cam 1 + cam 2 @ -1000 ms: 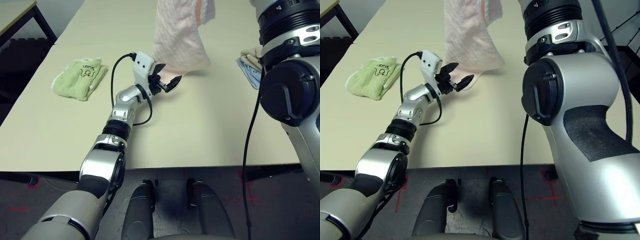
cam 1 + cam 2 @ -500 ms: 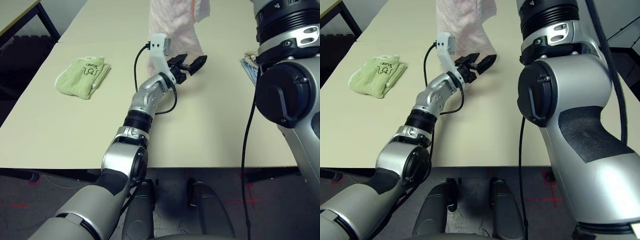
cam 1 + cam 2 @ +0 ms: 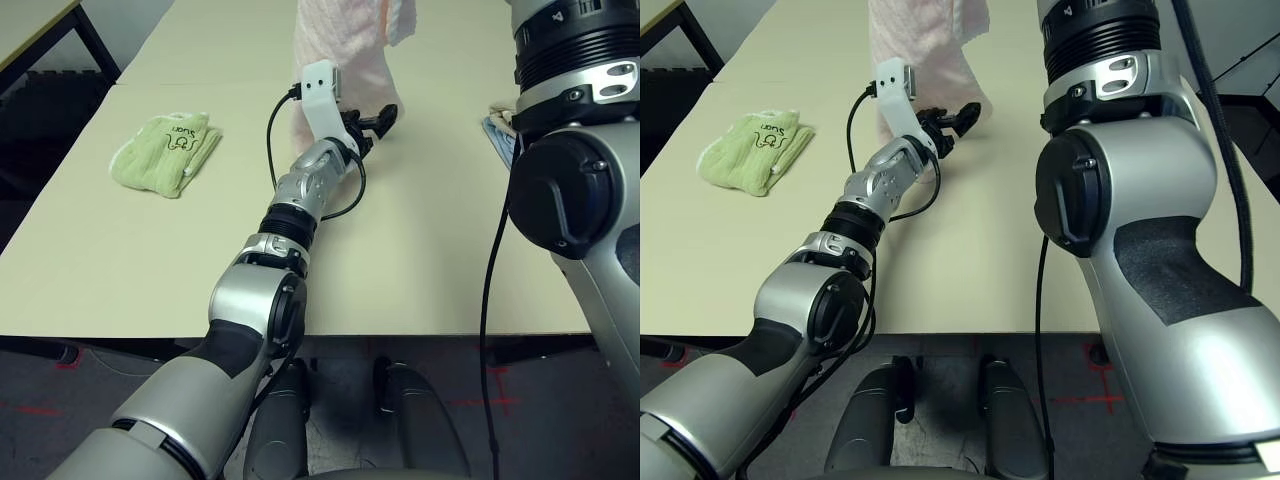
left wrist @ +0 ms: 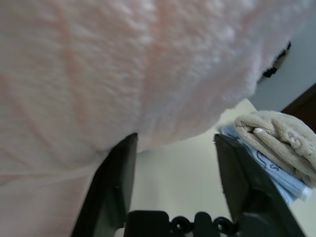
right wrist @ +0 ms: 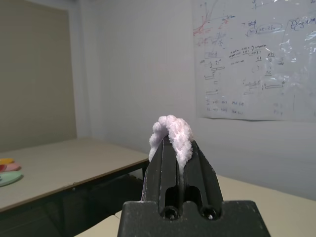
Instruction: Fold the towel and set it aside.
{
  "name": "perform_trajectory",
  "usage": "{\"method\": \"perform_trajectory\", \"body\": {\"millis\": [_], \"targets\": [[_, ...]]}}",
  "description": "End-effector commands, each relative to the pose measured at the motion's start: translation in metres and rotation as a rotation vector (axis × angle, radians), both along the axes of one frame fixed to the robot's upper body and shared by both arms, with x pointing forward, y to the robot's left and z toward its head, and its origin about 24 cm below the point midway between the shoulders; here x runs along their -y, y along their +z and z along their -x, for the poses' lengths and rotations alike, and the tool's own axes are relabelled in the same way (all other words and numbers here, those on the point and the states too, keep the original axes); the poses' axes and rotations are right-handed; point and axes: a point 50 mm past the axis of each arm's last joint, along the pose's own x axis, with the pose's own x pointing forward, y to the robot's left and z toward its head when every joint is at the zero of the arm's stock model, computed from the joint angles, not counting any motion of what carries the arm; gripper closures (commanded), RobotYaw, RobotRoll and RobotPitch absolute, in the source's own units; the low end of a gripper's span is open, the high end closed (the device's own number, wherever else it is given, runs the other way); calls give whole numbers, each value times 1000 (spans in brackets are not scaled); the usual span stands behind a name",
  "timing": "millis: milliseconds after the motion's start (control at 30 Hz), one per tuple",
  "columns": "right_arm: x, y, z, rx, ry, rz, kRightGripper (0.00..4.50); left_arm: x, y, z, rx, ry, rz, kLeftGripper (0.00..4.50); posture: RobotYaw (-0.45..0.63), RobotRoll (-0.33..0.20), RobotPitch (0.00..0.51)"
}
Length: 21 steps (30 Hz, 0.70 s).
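Note:
The pale pink towel (image 3: 340,40) hangs down from above the table, its lower end touching the tabletop. My right gripper (image 5: 177,148) is raised high and shut on a bunched fold of the towel (image 5: 170,128). My left arm stretches far across the table, and my left gripper (image 3: 375,118) sits at the towel's lower end. In the left wrist view its two fingers (image 4: 113,187) stand apart. The towel (image 4: 123,64) hangs just over their tips, and bare table shows between them.
A folded light green towel (image 3: 165,150) with printed lettering lies at the left of the table. A beige and light blue towel stack (image 4: 276,143) lies at the right, partly behind my right arm (image 3: 580,150). The table's near edge (image 3: 420,330) runs below.
My left arm has reached farther out and to the right, up to the towel's lower end, and its fingers have drawn closer together. The right gripper still holds the towel up.

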Motion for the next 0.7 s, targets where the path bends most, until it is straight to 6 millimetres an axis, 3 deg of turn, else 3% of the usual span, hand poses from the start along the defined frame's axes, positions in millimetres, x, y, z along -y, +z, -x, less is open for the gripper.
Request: {"method": "perform_trajectory", "body": {"millis": [33,167,233,333,500,567,700], "targets": [[1,3,4,18,-2,-1,4500,1,6,-2,0,25,41,2900,20,0,175],[9,1,1,12,-23,1,4500,-10,5,-2,13,39,44,4455,18,0,175],[15,0,0,10,-38,2,4500,-17,2,-2,13,37,34,4455,18,0,175],[43,8,1,42,-61,-2,4500,-53,-14,-1,7,55,-30,4455,22,0,177],[67,23,23,147,68,182,4500,-99,-21,1,3,98,-74,4455,23,0,175],[74,29,29,151,94,200,4500,-107,-18,1,10,114,-81,4455,31,0,172],[61,24,28,102,213,191,4500,-101,-7,-4,35,119,-61,4455,38,0,171]]}}
